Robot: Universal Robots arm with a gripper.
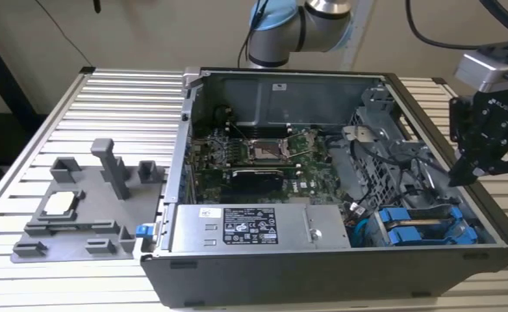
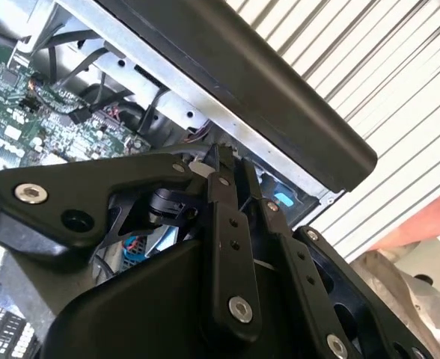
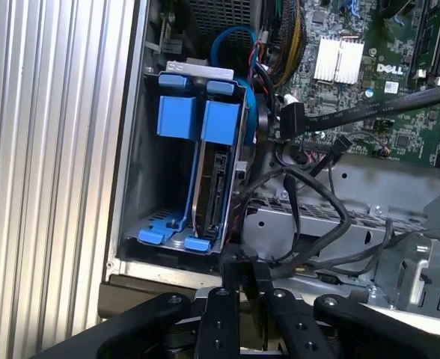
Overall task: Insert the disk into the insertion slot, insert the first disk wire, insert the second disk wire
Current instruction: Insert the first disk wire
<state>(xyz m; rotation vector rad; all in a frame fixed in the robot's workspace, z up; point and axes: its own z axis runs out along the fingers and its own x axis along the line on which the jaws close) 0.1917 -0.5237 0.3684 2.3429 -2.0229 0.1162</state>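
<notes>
The disk (image 3: 209,179) stands on edge in its blue carrier (image 3: 220,123) inside the insertion slot (image 3: 134,194), a grey metal bay at the case's corner. In the exterior view the disk's blue carrier (image 1: 419,229) lies at the case's near corner on the exterior view's right. Black wires (image 3: 310,191) loop loosely beside the bay, and a black connector (image 3: 291,120) hangs near the carrier's end. My gripper (image 3: 242,271) hovers over the case edge by the bay, fingers closed on what looks like a black cable. The gripper (image 1: 460,174) hangs above the case's wall on the exterior view's right.
The open computer case (image 1: 323,273) holds a green motherboard (image 1: 263,153) and a grey box with a white sticker (image 1: 249,227). A grey fixture plate (image 1: 80,214) lies on the slatted table (image 1: 115,104) at the exterior view's left. A hand (image 2: 429,217) shows beyond the case.
</notes>
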